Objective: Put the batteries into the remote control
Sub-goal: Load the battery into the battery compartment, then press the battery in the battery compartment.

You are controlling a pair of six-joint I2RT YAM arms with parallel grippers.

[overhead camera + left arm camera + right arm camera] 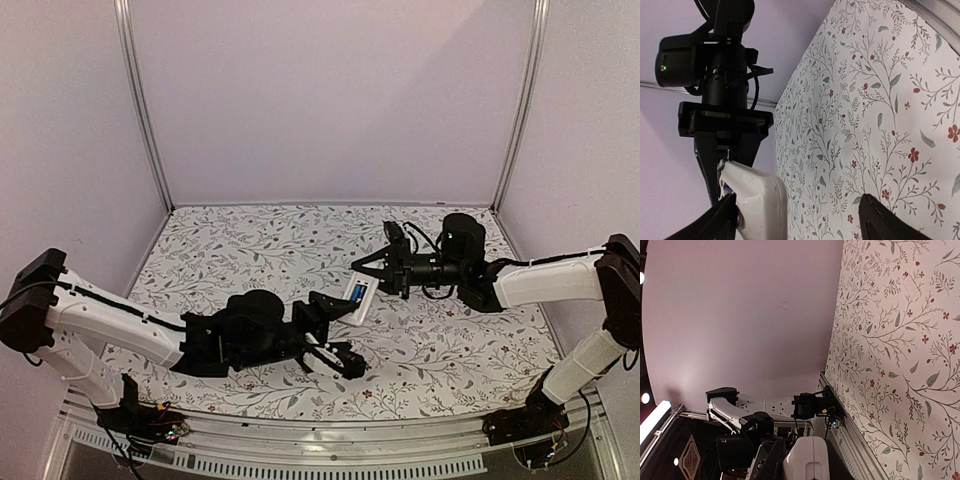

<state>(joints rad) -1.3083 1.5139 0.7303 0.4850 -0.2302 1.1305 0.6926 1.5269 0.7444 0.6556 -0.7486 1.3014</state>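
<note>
Setting: a desk (250, 240) covered in a white cloth printed with leafy sprigs and small red flowers, boxed in by plain pale lilac walls (320, 100).
Remote control: the slim white plastic remote control (358, 295) sits over the middle of the desk between the two arms, tilted. It appears lifted clear of the cloth.
Right tool: the right tool (372, 268) is clamped on the far end of the remote control and carries it alone.
Left tool: the left tool (338, 335) has its fingers wide apart around the free end. One finger (715, 222) is close against the white casing (touching or just short of it cannot be told), and the other is well apart.
Batteries: a small bright blue battery (354, 291) shows on the remote control's upper face, probably lying in the bay. The black battery cannot be made out in any view.
Step in hand: likely a hand-over or a steadying grip so the bay can be worked on.
Risk, slip: the casing is smooth and held by one end only, so a nudge from the left tool's near finger could swing or twist it in the right tool's grip.
Risk, spill: if the bay is uncovered, tilting it further could let the blue battery slide out.
Risk, timing: letting go on the right before the left tool has closed would drop it onto the desk.
</note>
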